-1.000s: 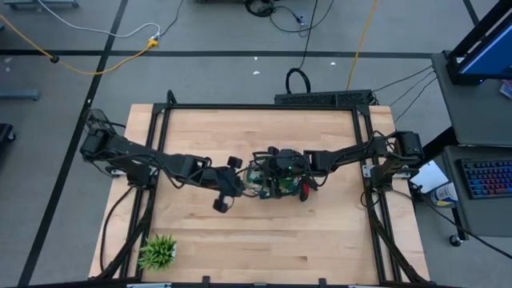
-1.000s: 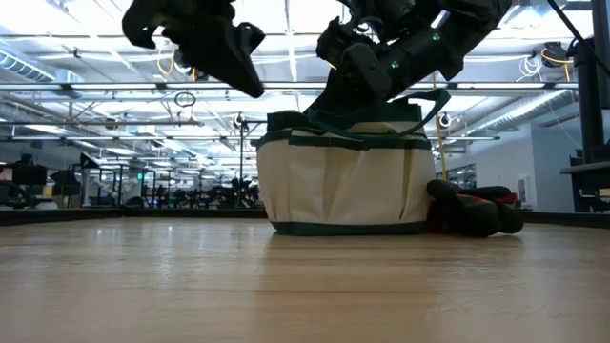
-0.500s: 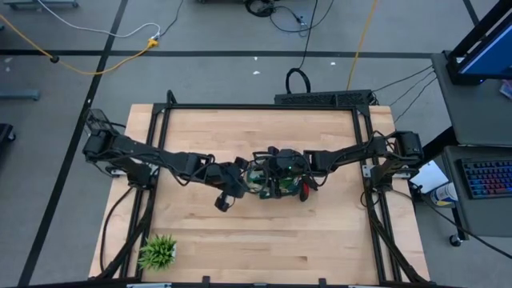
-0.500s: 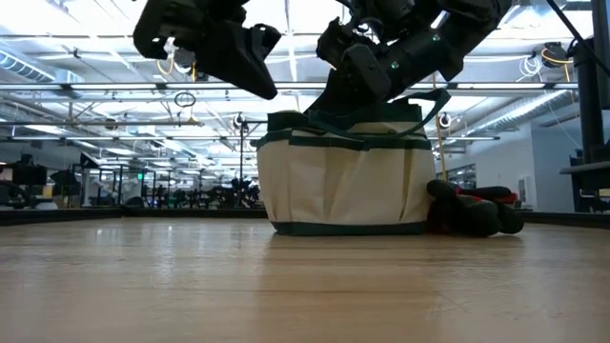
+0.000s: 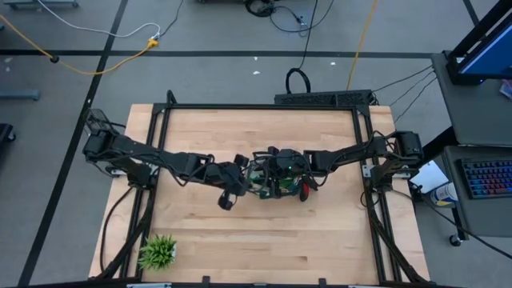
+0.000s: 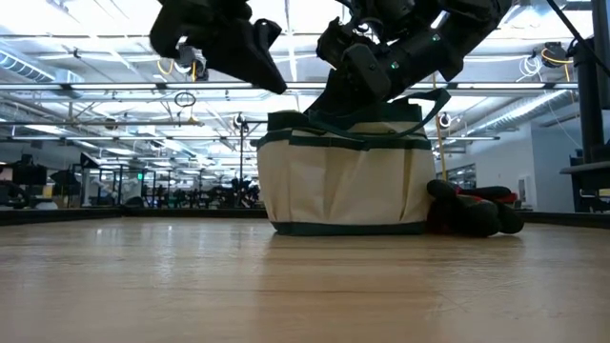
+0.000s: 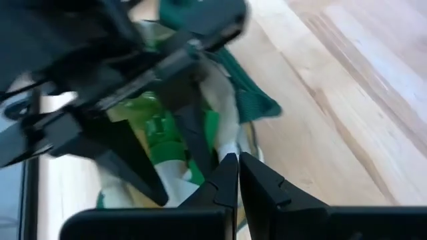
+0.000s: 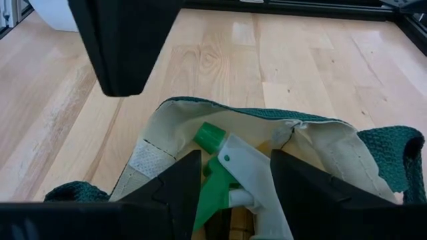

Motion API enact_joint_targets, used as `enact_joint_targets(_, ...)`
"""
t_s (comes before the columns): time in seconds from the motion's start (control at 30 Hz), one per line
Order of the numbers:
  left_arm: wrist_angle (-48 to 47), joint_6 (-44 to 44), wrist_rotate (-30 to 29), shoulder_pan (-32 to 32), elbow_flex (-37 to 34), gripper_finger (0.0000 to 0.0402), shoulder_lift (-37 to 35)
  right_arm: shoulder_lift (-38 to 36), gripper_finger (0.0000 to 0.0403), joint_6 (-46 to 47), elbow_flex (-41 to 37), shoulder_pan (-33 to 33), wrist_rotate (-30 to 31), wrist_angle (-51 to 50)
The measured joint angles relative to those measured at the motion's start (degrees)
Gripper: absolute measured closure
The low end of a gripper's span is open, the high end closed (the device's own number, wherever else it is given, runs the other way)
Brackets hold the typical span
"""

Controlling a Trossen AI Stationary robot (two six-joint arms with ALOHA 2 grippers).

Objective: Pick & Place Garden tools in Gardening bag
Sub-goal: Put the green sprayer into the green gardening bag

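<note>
The cream gardening bag (image 5: 272, 187) (image 6: 348, 181) with dark green trim stands upright mid-table. A green spray bottle (image 8: 213, 187) with a white trigger head stands inside it, its head showing in the bag's mouth (image 7: 157, 127). My right gripper (image 8: 235, 163) (image 6: 367, 90) hangs over the bag's mouth, open, one finger on each side of the bottle's head. My left gripper (image 7: 238, 170) (image 6: 270, 76) is shut on nothing and hovers just left of the bag's rim, above table height. Red-and-black gloves (image 6: 472, 210) (image 5: 305, 190) lie on the table against the bag's right side. My right gripper's two fingers (image 8: 187, 177) stand on either side of the spray bottle's head (image 8: 230, 167), slanting down from the table's right. I cannot tell whether they touch it. The bottle stays inside the bag.
A small potted green plant (image 5: 158, 251) stands near the table's front left corner. Bare wood lies in front of the bag (image 6: 305, 286) and behind it (image 5: 256, 132). The black frame rails (image 5: 160, 120) run along the table's sides and back.
My left gripper has drifted toward the bag, to the table's right, staying shut and rolling a little. My right gripper and the bag have kept still.
</note>
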Motion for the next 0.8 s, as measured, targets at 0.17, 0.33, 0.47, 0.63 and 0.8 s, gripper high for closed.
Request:
enact_joint_targets(0.17,-1.61,2.19,2.49,0.00,0.00,0.0380,0.00,0.00,0.0235,0.01,0.00,0.00,-0.04,0.01)
enact_joint_targets(0.33,-1.71,2.16,2.62,0.00,0.00,0.0351,0.00,0.00,0.0236,0.02,0.00,0.00,-0.03,0.00)
enact_joint_targets(0.47,-1.73,3.27,2.38,0.00,0.00,0.0286,0.00,0.00,0.0236,0.13,0.00,0.00,-0.04,0.00)
enact_joint_targets(0.63,-1.59,4.16,2.05,0.00,0.00,0.0221,0.00,0.00,0.0236,0.22,0.00,0.00,-0.03,0.00)
enact_joint_targets(0.8,-1.60,4.33,2.02,0.04,0.00,0.0205,0.00,0.00,0.0236,0.22,0.00,0.00,-0.02,0.00)
